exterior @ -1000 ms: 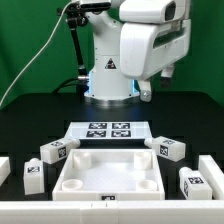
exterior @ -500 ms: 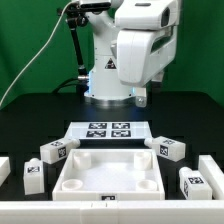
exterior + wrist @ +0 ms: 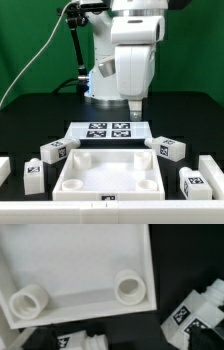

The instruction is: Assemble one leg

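Observation:
Several legs lie around the large white square piece (image 3: pixel 108 172): two at the exterior view's left (image 3: pixel 55 151) (image 3: pixel 33 176) and two at its right (image 3: pixel 168 148) (image 3: pixel 196 184). My gripper (image 3: pixel 135 108) hangs high above the marker board (image 3: pixel 108 130), far from every leg, and holds nothing. In the wrist view the square piece (image 3: pixel 70 263) shows two round sockets. One leg (image 3: pixel 195 311) lies beside it and another (image 3: pixel 75 341) near its corner. My fingers show only as dark blurred shapes set apart at the frame's edge.
The white arm base (image 3: pixel 108 80) stands behind the marker board. White pieces lie at the exterior view's far left (image 3: pixel 3 168) and far right (image 3: pixel 210 165). A white cable (image 3: pixel 40 60) hangs at the back, in front of the green curtain.
The wrist has turned about its axis and the hand has shifted toward the exterior view's left and a little lower. No part on the table has moved.

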`<state>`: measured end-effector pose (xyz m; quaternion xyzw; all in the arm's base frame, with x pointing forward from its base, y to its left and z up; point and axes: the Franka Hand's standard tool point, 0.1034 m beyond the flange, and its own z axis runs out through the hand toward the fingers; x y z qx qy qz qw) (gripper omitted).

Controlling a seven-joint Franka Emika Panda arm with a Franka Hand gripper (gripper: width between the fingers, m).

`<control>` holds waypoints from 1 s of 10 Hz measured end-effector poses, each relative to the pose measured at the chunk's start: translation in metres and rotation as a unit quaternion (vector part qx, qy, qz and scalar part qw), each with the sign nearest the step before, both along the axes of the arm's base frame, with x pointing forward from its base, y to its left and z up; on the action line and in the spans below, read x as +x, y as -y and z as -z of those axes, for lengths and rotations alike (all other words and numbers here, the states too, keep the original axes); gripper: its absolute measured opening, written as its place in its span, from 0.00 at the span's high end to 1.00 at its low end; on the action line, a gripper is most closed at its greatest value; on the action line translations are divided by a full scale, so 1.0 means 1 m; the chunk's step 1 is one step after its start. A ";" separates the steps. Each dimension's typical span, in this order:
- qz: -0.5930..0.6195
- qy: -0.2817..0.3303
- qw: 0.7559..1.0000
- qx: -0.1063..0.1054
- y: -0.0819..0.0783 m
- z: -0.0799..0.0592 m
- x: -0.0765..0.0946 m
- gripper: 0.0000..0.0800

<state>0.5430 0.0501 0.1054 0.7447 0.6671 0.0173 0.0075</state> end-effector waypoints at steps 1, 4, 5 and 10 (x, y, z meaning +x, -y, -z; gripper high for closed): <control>-0.008 0.007 1.000 0.002 0.001 0.004 0.002 0.19; -0.006 0.007 1.000 0.002 0.000 0.006 0.001 0.19; -0.012 0.005 1.000 0.002 0.003 0.008 0.000 0.19; -0.029 0.003 0.999 0.012 0.025 0.061 -0.016 0.19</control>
